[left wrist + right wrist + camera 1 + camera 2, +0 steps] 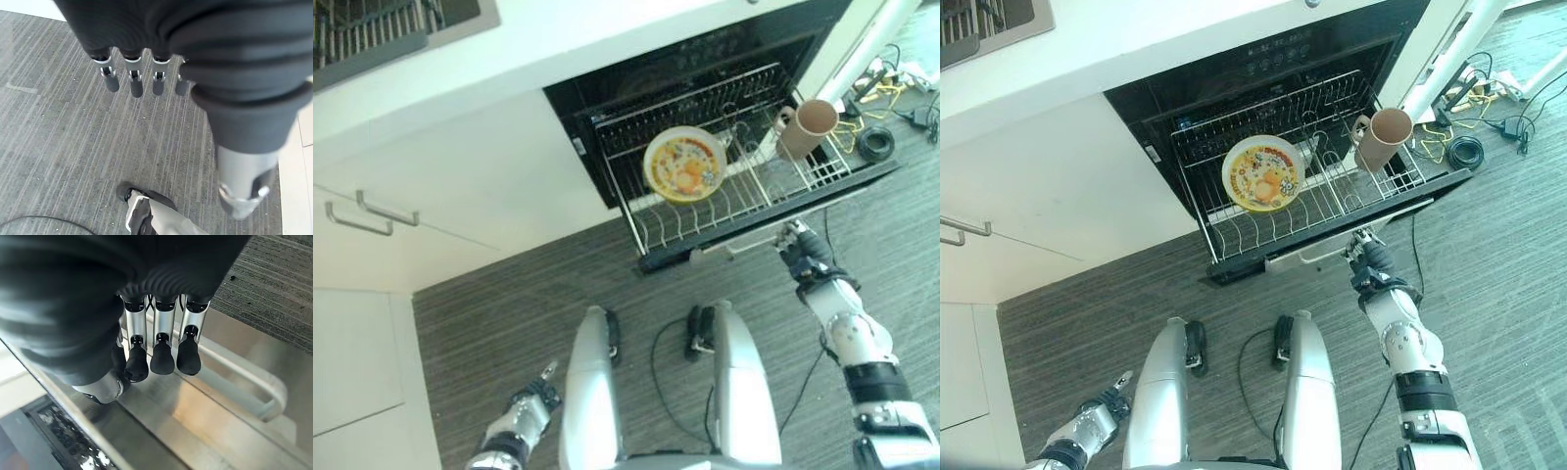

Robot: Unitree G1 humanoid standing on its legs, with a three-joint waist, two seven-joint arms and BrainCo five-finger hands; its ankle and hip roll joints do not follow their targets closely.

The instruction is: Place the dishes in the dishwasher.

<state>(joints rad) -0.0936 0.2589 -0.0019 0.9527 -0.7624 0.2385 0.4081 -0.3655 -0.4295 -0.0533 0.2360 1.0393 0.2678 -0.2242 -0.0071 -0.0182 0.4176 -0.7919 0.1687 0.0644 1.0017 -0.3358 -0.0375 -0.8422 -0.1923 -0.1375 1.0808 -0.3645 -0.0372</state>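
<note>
The dishwasher stands open with its wire rack [744, 201] pulled out. A yellow patterned plate [684, 164] lies face up in the rack's middle. A brown cup [808, 127] sits at the rack's right end. My right hand [803, 253] is at the lowered steel door [754, 238]. Its curled fingers [161, 347] are closed around the bar handle [244, 377]. Low by the floor on my left, the left hand [533, 399] hangs with its fingers [132, 78] straight and empty.
White cabinets with bar handles [372, 215] stand left of the dishwasher, under a white counter with a dark drying rack [372, 34]. Cables and a dark coil [876, 142] lie on the floor to the right, by a white post [876, 44].
</note>
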